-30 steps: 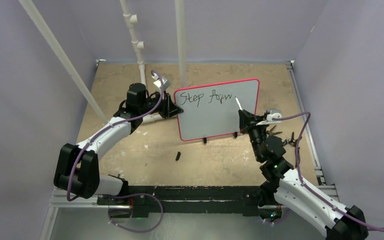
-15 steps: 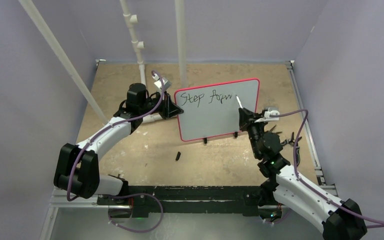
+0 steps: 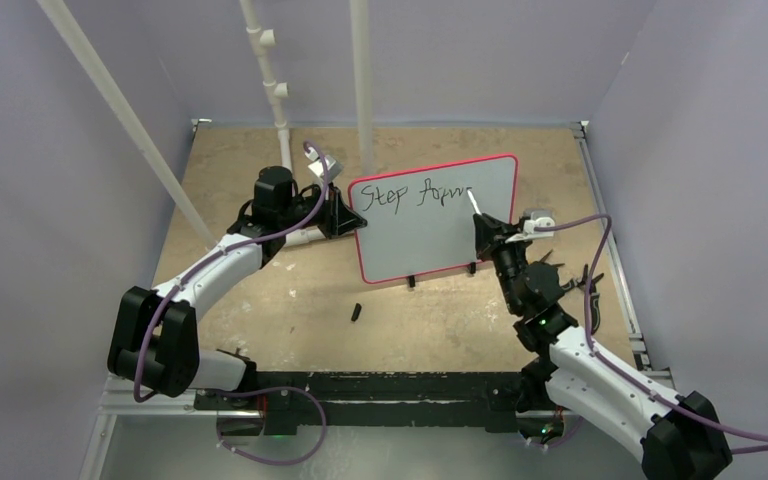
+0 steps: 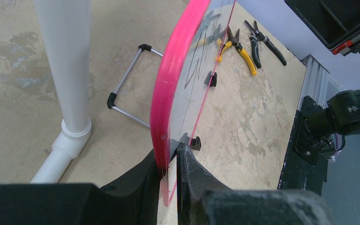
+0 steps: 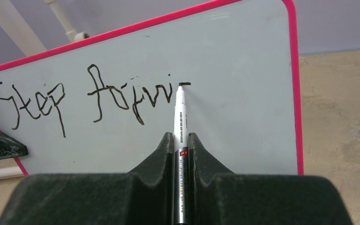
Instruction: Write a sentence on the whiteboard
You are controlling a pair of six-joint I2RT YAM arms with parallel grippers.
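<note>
The whiteboard (image 3: 430, 235) stands upright on black feet mid-table, white with a pink-red frame. It also shows in the right wrist view (image 5: 243, 108) and edge-on in the left wrist view (image 4: 168, 93). The sentence (image 5: 89, 96) is one black line, "Step" and part of a second word. My left gripper (image 3: 345, 215) is shut on the board's left edge, jaws either side of the frame. My right gripper (image 3: 487, 232) is shut on a white marker (image 5: 180, 117). The marker's black tip touches the board at the end of the writing.
White pipes (image 3: 278, 100) stand behind the board; one pipe base (image 4: 70, 136) is close to my left gripper. A wire stand (image 4: 126, 84) props the board's back. Pliers (image 4: 234, 44) lie right of the board. A small black cap (image 3: 356, 312) lies in front.
My right gripper has moved the marker a little along the board, and a short stroke has been added at the end of the second word. The left arm has not moved.
</note>
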